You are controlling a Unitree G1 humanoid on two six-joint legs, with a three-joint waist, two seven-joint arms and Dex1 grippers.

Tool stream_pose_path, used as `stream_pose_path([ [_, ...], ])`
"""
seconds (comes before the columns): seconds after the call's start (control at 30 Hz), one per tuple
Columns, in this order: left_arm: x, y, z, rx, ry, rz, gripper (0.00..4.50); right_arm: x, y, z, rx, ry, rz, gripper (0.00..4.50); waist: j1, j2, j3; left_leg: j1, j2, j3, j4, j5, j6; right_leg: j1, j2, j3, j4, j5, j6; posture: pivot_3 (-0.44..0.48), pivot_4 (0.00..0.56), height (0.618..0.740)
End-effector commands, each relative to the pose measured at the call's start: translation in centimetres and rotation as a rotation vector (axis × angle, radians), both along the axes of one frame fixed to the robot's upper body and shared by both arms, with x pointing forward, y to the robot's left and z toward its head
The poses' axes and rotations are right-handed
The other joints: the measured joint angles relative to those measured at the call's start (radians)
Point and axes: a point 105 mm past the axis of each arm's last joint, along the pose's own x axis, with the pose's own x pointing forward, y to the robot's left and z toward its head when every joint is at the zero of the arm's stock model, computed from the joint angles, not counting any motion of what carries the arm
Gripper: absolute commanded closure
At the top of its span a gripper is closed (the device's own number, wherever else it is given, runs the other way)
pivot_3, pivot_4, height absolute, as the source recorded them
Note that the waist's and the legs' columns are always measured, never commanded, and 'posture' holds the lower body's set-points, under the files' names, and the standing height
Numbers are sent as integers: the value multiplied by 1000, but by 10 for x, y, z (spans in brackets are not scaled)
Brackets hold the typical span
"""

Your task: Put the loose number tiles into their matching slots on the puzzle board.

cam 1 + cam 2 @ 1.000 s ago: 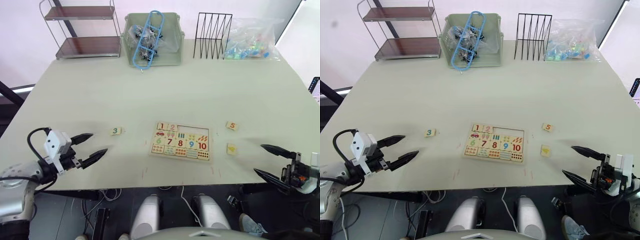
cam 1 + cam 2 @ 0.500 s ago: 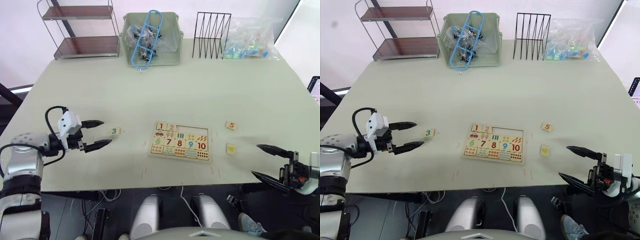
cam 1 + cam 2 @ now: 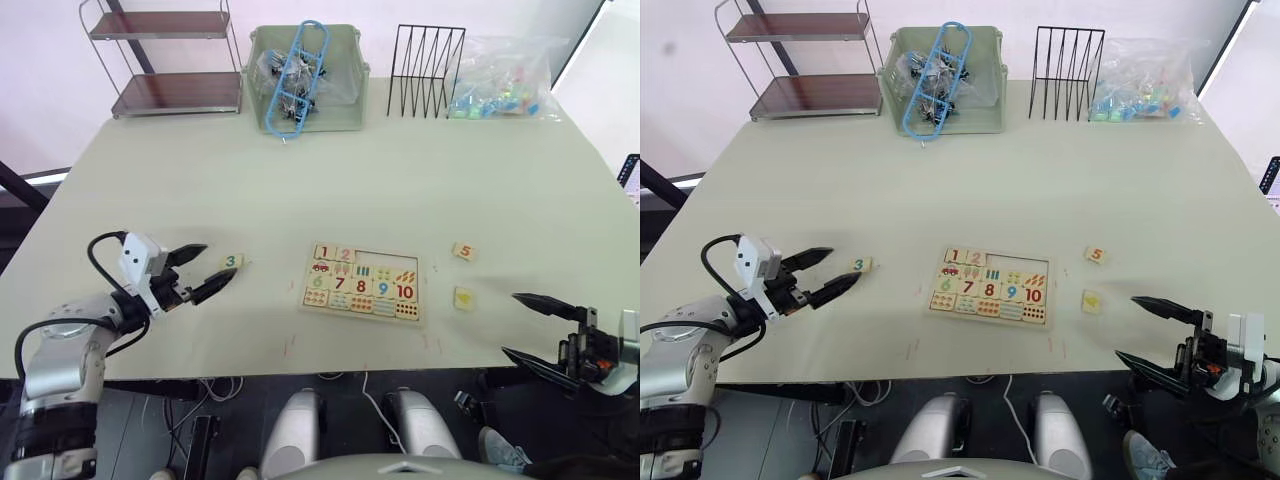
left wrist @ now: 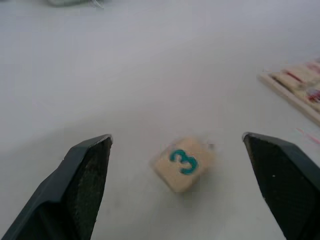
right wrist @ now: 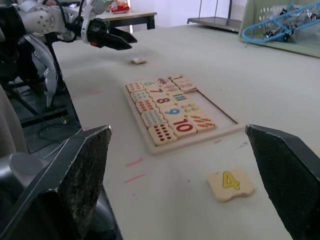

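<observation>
Moved: my left gripper (image 3: 211, 270) has closed in on the 3 tile (image 3: 231, 262), left of centre, fingers apart around it.
Right gripper (image 3: 535, 329): lower right, open, empty.
Done: 1 and 2 seated in the puzzle board (image 3: 362, 282).
Left: 3, 4 tile (image 3: 463, 297), 5 tile (image 3: 462, 251) loose on the bench (image 3: 400, 170).
</observation>
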Motion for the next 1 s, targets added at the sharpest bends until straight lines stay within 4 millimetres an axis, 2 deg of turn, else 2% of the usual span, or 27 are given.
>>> stream_pose_path([
  [0.03, -5, -12, 15, -14, -55, 125, 67, 2, -9, 9, -18, -31, 0, 0, 0, 0, 0, 0, 0, 0, 0, 0, 0, 0, 0, 0, 0, 0, 0, 0, 150, 740],
  [0.17, -8, -16, 9, -60, -31, 317, 67, 5, -13, 9, -35, -41, 10, 0, 1, 0, 0, 0, -1, 0, 0, 0, 0, 1, 0, 0, 0, 0, 0, 0, 150, 740],
  [0.27, -12, -26, 2, -42, -5, 383, 67, 8, -15, 10, -40, -49, 16, 0, 0, 0, 0, 1, -1, -1, 0, 0, 0, 1, 1, 0, 0, 0, 0, 0, 150, 740],
  [0.43, -7, -28, -9, -11, 12, 519, 67, 13, -14, 12, -42, -54, 28, 0, 0, 0, 0, 1, -4, -1, 0, 0, 0, 2, 1, 0, 0, 0, 0, 0, 150, 740],
  [0.73, -2, -47, -20, -52, 48, 562, 67, 16, -11, 15, -41, -63, 37, 0, 2, 0, 0, 0, -6, -2, 0, 0, 0, 2, 1, -1, 0, 0, 0, 0, 150, 740],
  [1.0, 10, -52, -23, -56, 53, 603, 67, 16, -11, 18, -45, -68, 36, 0, 3, 0, 0, 0, -7, -2, 1, 0, 0, 2, 1, -1, 0, 0, 0, 0, 150, 740],
])
